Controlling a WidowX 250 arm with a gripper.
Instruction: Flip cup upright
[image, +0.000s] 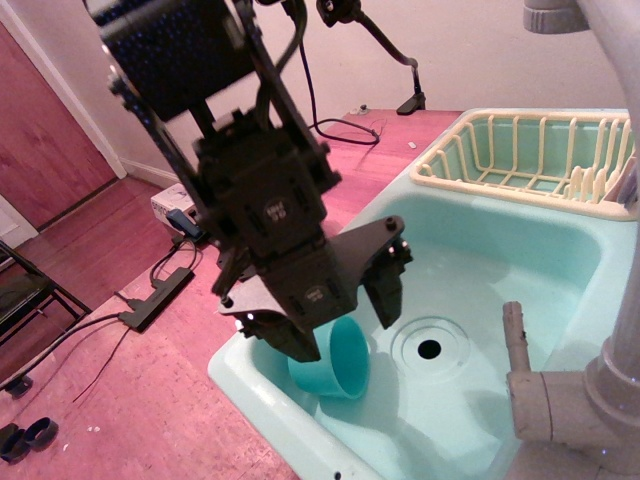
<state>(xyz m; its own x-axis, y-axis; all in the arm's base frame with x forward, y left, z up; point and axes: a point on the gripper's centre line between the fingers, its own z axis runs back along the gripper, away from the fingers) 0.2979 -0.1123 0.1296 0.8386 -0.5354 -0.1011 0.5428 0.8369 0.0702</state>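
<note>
Observation.image looks down at an angle on a pale mint-green plastic sink basin (500, 262) set beside a reddish-pink wooden floor (120, 400). The small teal-turquoise plastic cup (338, 362) lies on its side on the basin floor, close to the near-left wall of the sink, with its wide rim facing right toward the round drain hole (429, 348). Most of the cup shows, though the arm covers part of its upper left side.

The black robot gripper (345, 315) hangs directly over the cup with its two dark fingers spread wide apart. One finger (388, 290) points down on the right, just above the cup's rim side; the other sits lower on the left, near the basin's front edge. Whether either finger touches the cup cannot be told from this angle. Nothing is held between them.

A cream-yellow plastic dish rack (530, 155) rests at the far right corner of the sink. A grey-white plastic faucet pipe (570, 400) rises at the right foreground, with a short stub sticking up beside it. On the floor to the left lie black cables (150, 290) and a black power strip. A black stand (412, 100) sits by the white wall behind.
</note>
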